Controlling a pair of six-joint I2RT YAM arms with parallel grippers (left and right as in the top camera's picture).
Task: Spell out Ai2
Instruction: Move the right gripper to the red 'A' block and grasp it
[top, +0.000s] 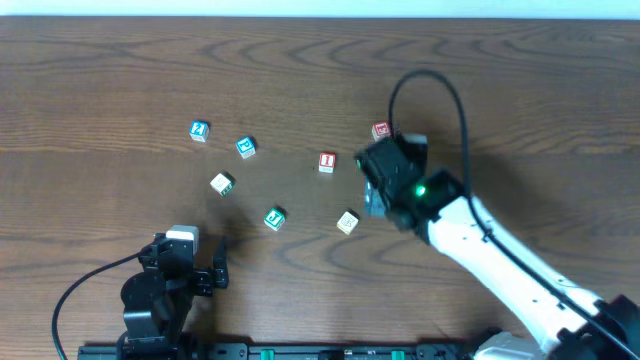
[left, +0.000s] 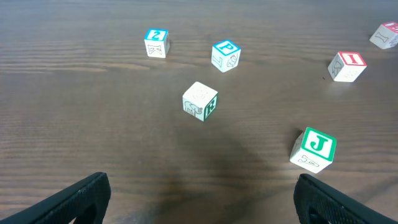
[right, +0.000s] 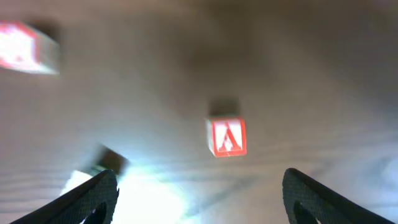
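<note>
A red A block (right: 226, 137) lies on the table ahead of my open, empty right gripper (right: 199, 186); this view is blurred. Another red block (right: 25, 46) sits at its top left. In the overhead view my right gripper (top: 368, 180) hovers to the right of the red I block (top: 327, 162) and in front of a red block (top: 381, 130) whose letter is too small to read. The blue 2 block (top: 199, 130) lies far left. My left gripper (top: 190, 258) is open and empty near the front edge. The left wrist view shows the 2 block (left: 156, 42), the I block (left: 347, 65) and my left gripper (left: 202, 196).
A blue P block (top: 246, 147) (left: 225, 55), a white block with green print (top: 222, 183) (left: 199, 101), a green J block (top: 275, 217) (left: 313, 149) and a pale yellow block (top: 347, 222) are scattered mid-table. A bright glare patch (right: 124, 199) shows in the right wrist view.
</note>
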